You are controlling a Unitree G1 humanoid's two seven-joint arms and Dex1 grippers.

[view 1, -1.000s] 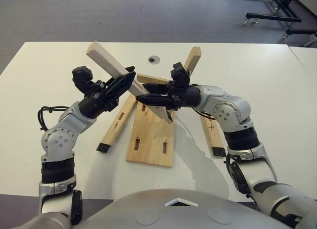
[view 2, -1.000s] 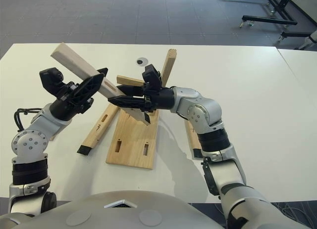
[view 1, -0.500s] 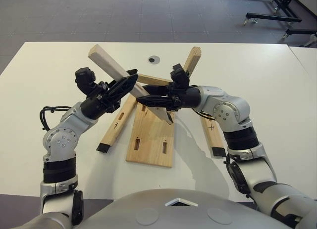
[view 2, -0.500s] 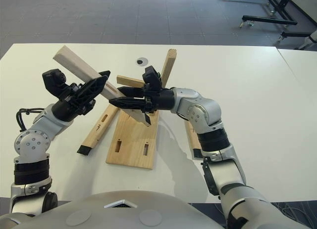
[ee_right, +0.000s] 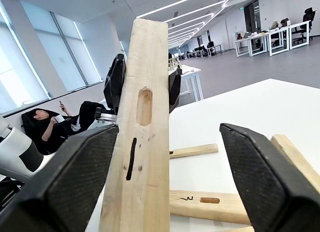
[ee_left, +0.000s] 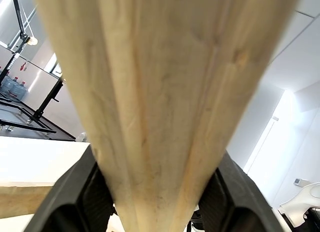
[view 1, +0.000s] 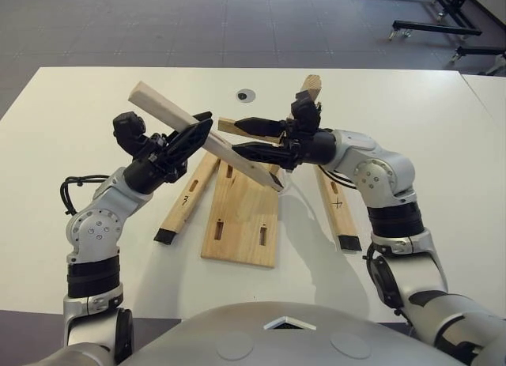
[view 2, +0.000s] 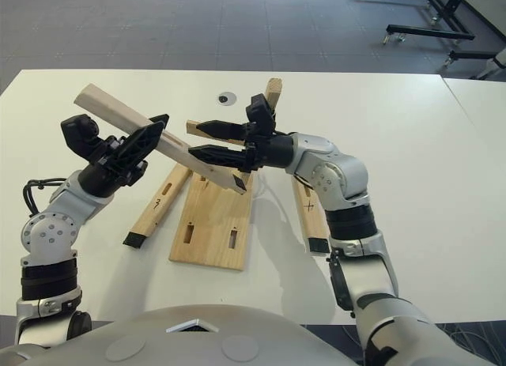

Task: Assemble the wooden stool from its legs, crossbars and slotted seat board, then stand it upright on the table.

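Right fingers (view 1: 257,123) now apart around leg (view 1: 162,105)

White surface (view 1: 443,160) carries the slotted seat board (view 1: 241,216) lying flat; a left leg (view 1: 183,204) lies just beside one long edge, a right leg (view 1: 338,220) near the other; a small round grommet (view 1: 243,95) sits farther back.

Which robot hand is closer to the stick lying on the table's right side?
Right. The right gripper hangs open near that stick's far end; the left gripper is across the board, clamping a raised stick in the air.
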